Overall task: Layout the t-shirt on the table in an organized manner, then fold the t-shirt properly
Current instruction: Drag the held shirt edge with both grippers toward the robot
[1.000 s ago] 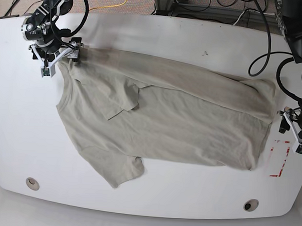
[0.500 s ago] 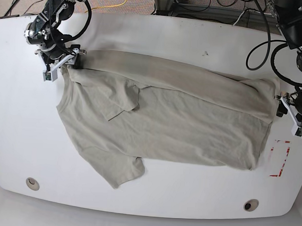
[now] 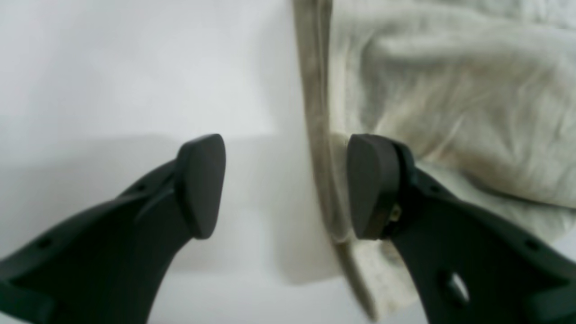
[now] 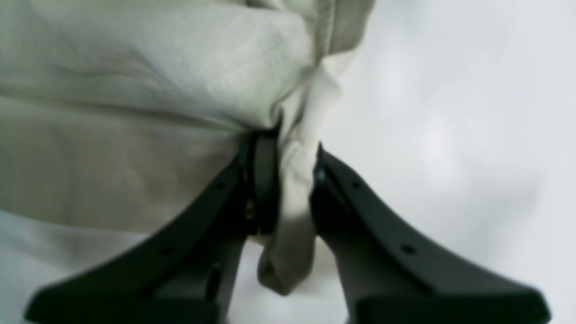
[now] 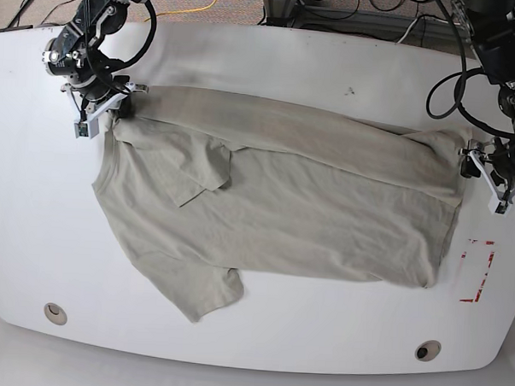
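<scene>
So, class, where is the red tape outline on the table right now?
In the base view, the red tape outline sits near the table's right edge, just past the t-shirt's hem, below the left end effector.

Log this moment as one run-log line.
phase: grasping | right gripper: shut on t-shirt edge | left gripper: open, straddling hem | table: shirt partly folded over

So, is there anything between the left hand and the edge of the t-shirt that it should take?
Nothing visible. The left hand is open, and the t-shirt hem already runs between its fingers, with only bare white table beside it. The right hand is already shut on cloth.
</scene>
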### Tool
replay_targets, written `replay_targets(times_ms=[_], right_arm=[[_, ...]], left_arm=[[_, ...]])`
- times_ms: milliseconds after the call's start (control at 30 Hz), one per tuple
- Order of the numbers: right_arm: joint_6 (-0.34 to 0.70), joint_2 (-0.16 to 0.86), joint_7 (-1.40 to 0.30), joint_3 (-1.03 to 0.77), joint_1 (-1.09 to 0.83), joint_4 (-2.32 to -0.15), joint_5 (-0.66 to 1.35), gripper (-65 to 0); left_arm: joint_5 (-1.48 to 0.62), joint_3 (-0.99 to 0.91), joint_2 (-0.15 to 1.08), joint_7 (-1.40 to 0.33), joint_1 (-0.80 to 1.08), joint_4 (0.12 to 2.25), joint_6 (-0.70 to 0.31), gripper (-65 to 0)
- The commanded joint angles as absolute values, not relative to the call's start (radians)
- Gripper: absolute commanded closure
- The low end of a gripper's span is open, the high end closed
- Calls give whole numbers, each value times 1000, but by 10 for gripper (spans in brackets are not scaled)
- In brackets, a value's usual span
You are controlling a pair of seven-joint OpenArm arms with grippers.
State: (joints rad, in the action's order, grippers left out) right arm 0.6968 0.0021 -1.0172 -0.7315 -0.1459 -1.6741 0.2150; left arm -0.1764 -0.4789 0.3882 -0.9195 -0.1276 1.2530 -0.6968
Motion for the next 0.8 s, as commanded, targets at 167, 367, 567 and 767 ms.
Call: replay_targets(times_ms=[167, 367, 567, 767], right_arm=[[698, 5, -1047, -730, -147, -1679, 200, -82], [698, 5, -1047, -730, -147, -1681, 200, -82], [698, 5, -1047, -731, -147, -1681, 200, -82], [698, 5, -1047, -733, -147, -1681, 200, -82]], left_arm=[[-193, -449, 377, -898, -156, 1268, -698, -403], [-188, -418, 352, -900, -148, 1267, -698, -403], [-188, -401, 352, -900, -125, 1267, -698, -393], [-186, -394, 357, -900, -102, 1267, -698, -262]])
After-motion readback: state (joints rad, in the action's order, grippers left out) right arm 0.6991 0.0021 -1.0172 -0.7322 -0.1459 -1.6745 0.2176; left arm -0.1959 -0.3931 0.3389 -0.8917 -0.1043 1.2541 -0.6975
